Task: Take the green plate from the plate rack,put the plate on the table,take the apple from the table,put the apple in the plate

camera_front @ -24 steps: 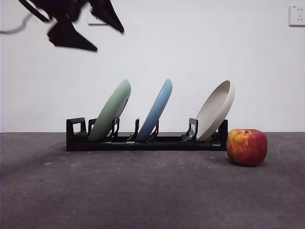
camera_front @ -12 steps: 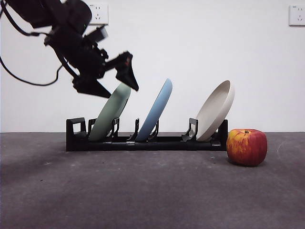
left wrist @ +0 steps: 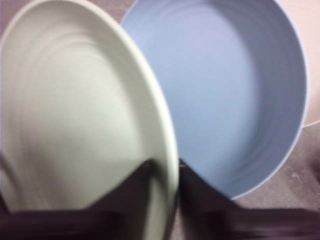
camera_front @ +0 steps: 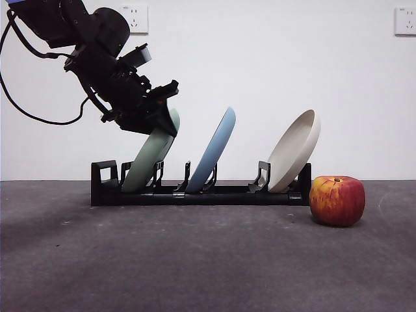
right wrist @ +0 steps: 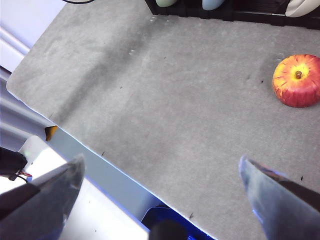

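On the grey table, matte and faintly mottled, one black rack runs in front of a plain white wall carrying two sockets. Count: three plates, one apple, two grippers. The green plate, the blue plate and the beige plate each lean in their own slot. The apple sits on the table just beside the rack's beige-plate end. The left gripper is at the green plate's upper rim, one jaw on either side of the rim with little gap; firm contact cannot be confirmed. The right gripper hangs wide open above the table's near edge, holding nothing.
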Motion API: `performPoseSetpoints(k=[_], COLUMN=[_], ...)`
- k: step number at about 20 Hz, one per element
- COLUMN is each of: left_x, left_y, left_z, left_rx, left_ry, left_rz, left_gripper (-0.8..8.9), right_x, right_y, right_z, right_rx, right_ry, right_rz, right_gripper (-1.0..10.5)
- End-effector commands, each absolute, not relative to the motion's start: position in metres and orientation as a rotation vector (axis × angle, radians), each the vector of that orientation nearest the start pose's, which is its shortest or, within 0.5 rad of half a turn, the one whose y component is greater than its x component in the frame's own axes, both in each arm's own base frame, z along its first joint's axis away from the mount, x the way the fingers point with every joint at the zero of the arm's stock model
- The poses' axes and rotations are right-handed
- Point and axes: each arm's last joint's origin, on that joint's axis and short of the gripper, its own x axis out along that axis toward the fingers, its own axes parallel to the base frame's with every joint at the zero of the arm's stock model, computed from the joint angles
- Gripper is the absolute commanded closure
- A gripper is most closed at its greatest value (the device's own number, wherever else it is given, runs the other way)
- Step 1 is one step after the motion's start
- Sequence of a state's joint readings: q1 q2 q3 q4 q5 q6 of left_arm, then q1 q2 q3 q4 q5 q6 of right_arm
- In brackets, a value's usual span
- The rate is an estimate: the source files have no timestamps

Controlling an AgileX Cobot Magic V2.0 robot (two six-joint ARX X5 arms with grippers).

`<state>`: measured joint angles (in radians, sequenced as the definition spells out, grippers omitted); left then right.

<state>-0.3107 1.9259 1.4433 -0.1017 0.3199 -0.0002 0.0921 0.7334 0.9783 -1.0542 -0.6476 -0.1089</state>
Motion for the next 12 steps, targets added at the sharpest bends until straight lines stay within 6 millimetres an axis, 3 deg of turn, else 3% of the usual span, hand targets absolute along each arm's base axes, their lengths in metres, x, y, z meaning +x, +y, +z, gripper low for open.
performPoseSetpoints(k=[1,6,12], left_x=[0.412,0.408,0.392], left_y=[-0.145,-0.143,-0.137], left_z=[0.237,0.247,0.286], left_rx=[-0.013,-0.045,-0.042], left_ry=[0.595,0.589,0.501], left_rz=[-0.651,-0.658,-0.657], left_gripper=[8.22,8.22,8.22], right_x=[0.108,0.108,0.108], right_y=[0.028,0.028,0.028], right_z=[0.333,0.333,0.333], right_rx=[0.129,0.129,0.129], right_ry=[0.751,0.751,0.751], right_rz=[0.741,0.741,0.741], right_gripper=[2.6,2.6,2.6])
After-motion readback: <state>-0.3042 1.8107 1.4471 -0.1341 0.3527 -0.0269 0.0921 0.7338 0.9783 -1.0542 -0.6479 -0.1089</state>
